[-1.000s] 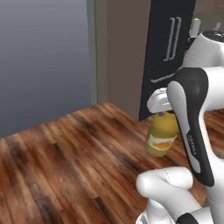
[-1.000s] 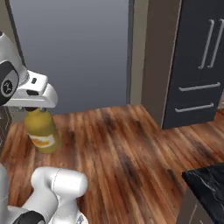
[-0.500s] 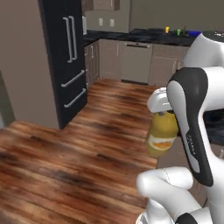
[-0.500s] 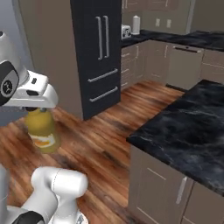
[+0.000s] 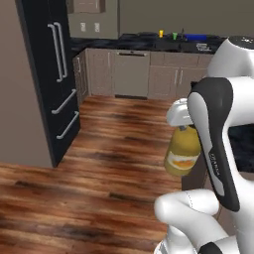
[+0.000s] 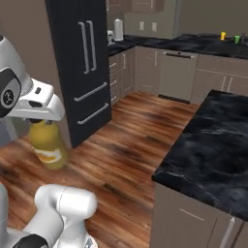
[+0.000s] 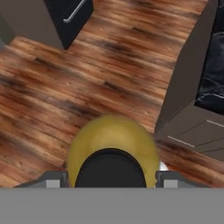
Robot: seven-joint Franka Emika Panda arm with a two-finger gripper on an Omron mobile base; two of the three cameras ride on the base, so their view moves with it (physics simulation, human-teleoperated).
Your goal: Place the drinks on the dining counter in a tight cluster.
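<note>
The jug (image 5: 182, 154) is gripped at its cap by the tool (image 6: 42, 119), centre-right of the left base frame, and should be kept upright until the bench (image 6: 218, 145) is reached.

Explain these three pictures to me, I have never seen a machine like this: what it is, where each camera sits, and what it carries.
This is a white robot arm on a driving base, in a rendered kitchen. Two pictures come from cameras on the base, behind the arm to its left and right. The third looks down from the hand itself.

The gripper has its jaws closed on the neck of a yellow-orange juice jug, which hangs above the wooden floor. From the hand camera you look down on its dark cap.

The black marble dining counter lies to the right. Farther off stand a dark fridge and a back counter with small cups.
</note>
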